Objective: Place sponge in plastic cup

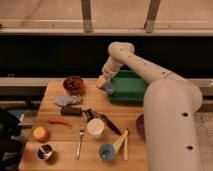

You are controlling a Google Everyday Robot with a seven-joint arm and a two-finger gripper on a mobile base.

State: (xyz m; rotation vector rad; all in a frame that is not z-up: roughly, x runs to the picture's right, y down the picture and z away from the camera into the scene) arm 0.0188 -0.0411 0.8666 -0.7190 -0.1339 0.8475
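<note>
My gripper [104, 82] hangs at the back of the wooden table [55, 92], just left of the green tray. It is shut on the sponge [109, 88], a small blue-grey block that sticks out below and to the right of the fingers, above the table top. The plastic cup [105, 151], small and light blue, stands upright near the table's front edge, far from the gripper. My white arm [165, 110] fills the right side and hides that part of the table.
A dark red bowl [74, 84] sits left of the gripper, with a pale cloth [67, 100] in front of it. A green tray [129, 87] is at the back right. A white cup [95, 127], a metal cup [45, 152], a fork [80, 142], an orange [40, 133] and dark utensils [102, 120] crowd the middle and front.
</note>
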